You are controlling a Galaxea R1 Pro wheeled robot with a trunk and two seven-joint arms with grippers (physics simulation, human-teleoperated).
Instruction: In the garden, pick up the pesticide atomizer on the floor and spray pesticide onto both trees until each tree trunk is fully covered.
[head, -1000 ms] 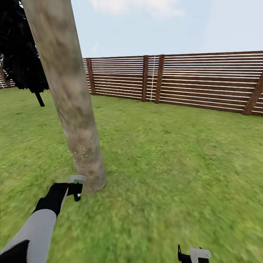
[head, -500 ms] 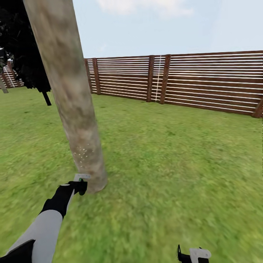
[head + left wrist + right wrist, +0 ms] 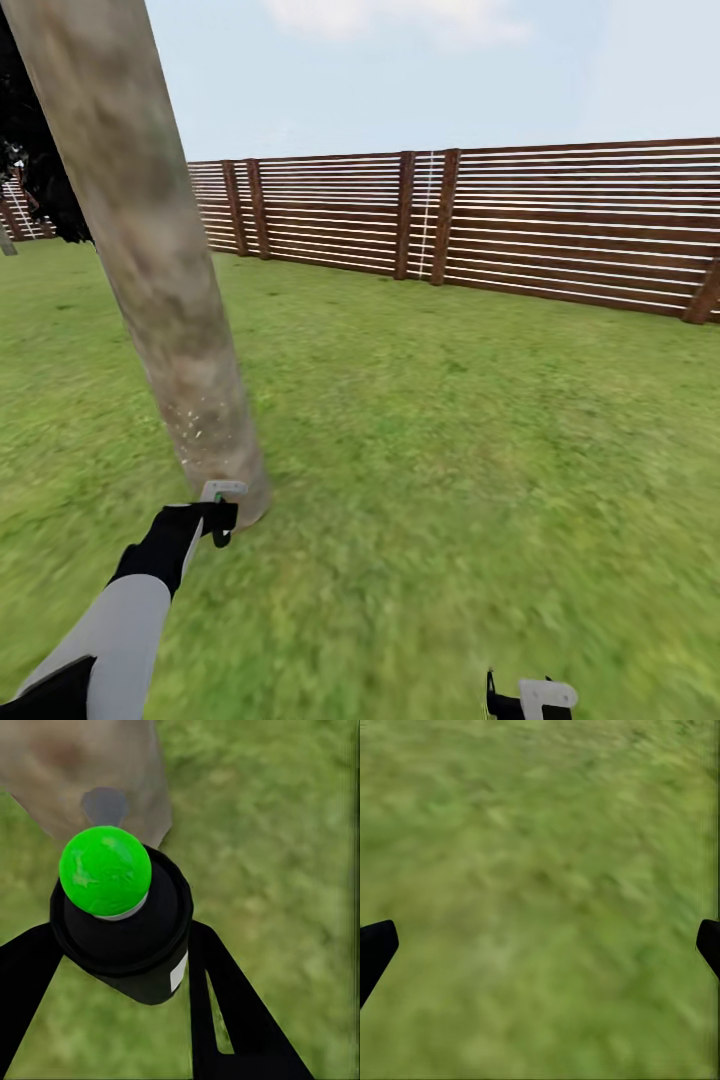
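Observation:
A thick pale grey-brown tree trunk (image 3: pixel 150 250) rises from the lawn at the left of the head view, with a few pale specks low on its bark. My left gripper (image 3: pixel 218 520) sits right at the trunk's base, shut on the pesticide atomizer (image 3: pixel 124 937), a small dark bottle whose round top (image 3: pixel 105 870) shows bright green. In the left wrist view the bottle sits between the two black fingers (image 3: pixel 225 1005), and the trunk's foot (image 3: pixel 75 772) is just beyond it. My right gripper (image 3: pixel 525 700) hangs low over grass, open and empty, its fingertips (image 3: pixel 376 945) wide apart.
A brown horizontal-slat fence (image 3: pixel 500 220) runs across the back of the lawn (image 3: pixel 450 420). A dark-foliaged tree (image 3: pixel 40 170) stands behind the trunk at far left. Open grass stretches right of the trunk.
The camera has moved, so the trunk and fence sit further left in the picture. My left gripper stays at the trunk's base with the atomizer in it. The right arm has not moved.

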